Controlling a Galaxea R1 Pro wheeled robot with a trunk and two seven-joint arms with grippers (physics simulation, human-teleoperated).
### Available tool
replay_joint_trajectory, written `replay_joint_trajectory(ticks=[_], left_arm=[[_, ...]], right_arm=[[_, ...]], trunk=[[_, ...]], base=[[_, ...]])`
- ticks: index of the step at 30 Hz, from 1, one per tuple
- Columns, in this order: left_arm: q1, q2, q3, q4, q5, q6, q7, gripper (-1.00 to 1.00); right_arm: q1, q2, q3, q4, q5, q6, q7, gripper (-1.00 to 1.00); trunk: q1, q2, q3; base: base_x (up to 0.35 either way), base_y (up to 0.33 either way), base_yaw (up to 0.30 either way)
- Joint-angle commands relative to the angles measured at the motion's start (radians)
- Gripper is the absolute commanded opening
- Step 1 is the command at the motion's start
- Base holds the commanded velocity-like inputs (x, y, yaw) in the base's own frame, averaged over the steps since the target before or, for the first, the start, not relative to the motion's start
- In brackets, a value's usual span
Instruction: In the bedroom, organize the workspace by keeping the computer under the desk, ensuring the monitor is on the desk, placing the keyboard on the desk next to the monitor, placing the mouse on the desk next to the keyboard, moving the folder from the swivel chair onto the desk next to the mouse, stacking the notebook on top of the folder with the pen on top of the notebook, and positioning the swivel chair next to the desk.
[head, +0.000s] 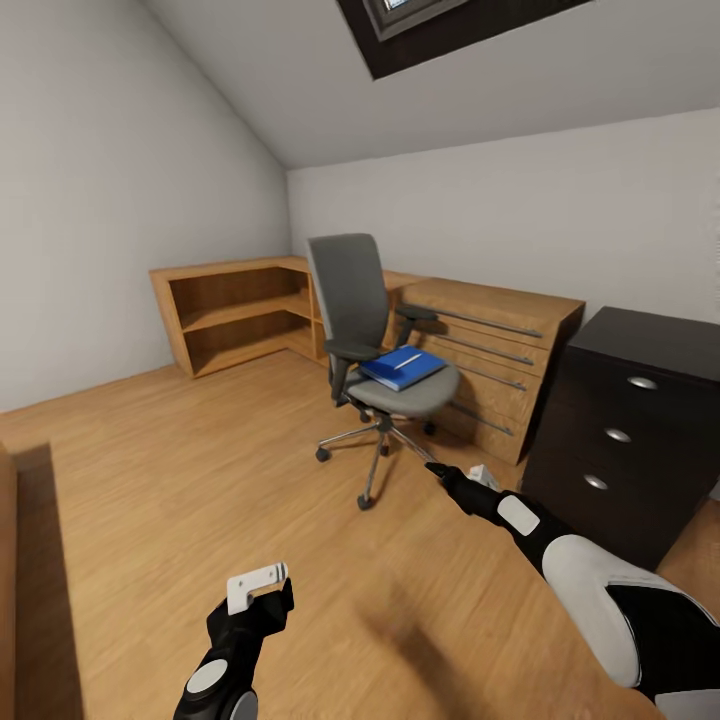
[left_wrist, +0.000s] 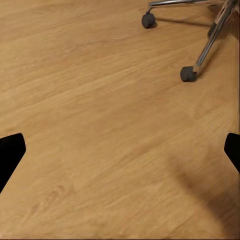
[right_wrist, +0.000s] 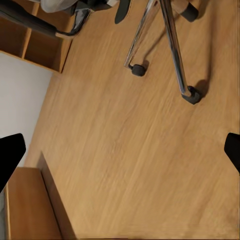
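Folder (head: 402, 366) sits on swivel chair (head: 375, 345); nothing moved yet. Your left claw (left_wrist: 120, 150) and right claw (right_wrist: 120, 150) spread apart, empty.

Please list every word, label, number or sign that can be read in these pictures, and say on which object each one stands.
None can be read. The blue folder on the swivel chair shows a plain cover with a pale stripe, and the dark drawer cabinet and the wooden desk carry no lettering.
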Motion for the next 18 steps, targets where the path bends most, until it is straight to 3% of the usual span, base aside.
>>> replay_joint_trajectory(ticks=[1, 9, 14, 16, 17, 18], left_arm=[[0.000, 0.000, -0.001, -0.002, 0.010, 0.002, 0.008, 1.00], [0.000, 0.000, -0.001, -0.002, 0.010, 0.002, 0.008, 1.00], [0.000, 0.000, -0.002, -0.002, 0.011, 0.002, 0.007, 1.00], [0.000, 0.000, -0.002, -0.001, 0.011, 0.002, 0.008, 1.00], [-0.001, 0.000, 0.000, 0.014, 0.012, 0.003, 0.008, 1.00], [-0.001, 0.000, 0.001, 0.022, 0.012, 0.003, 0.008, 1.00]], right_arm=[[0.000, 0.000, -0.005, -0.001, -0.002, 0.006, 0.001, 1.00], [0.000, 0.004, -0.004, 0.008, -0.001, -0.040, -0.003, 1.00], [0.000, 0.006, 0.000, 0.043, 0.002, -0.166, -0.024, 1.00], [0.000, 0.007, 0.001, 0.047, 0.003, -0.190, -0.046, 1.00], [0.000, 0.009, 0.007, 0.051, 0.016, -0.243, -0.121, 1.00], [0.000, 0.010, 0.009, 0.051, 0.022, -0.257, -0.140, 1.00]], trunk=[[-0.001, 0.000, -0.001], [-0.001, 0.000, -0.001], [-0.003, 0.001, 0.019], [-0.004, 0.001, 0.026], [-0.004, 0.001, 0.030], [-0.008, 0.008, 0.033]], base=[[-0.191, -0.118, 0.000], [-0.076, -0.047, 0.000], [-0.010, -0.006, 0.000], [-0.004, -0.002, 0.000], [-0.001, -0.001, 0.000], [-0.001, -0.001, 0.000]])
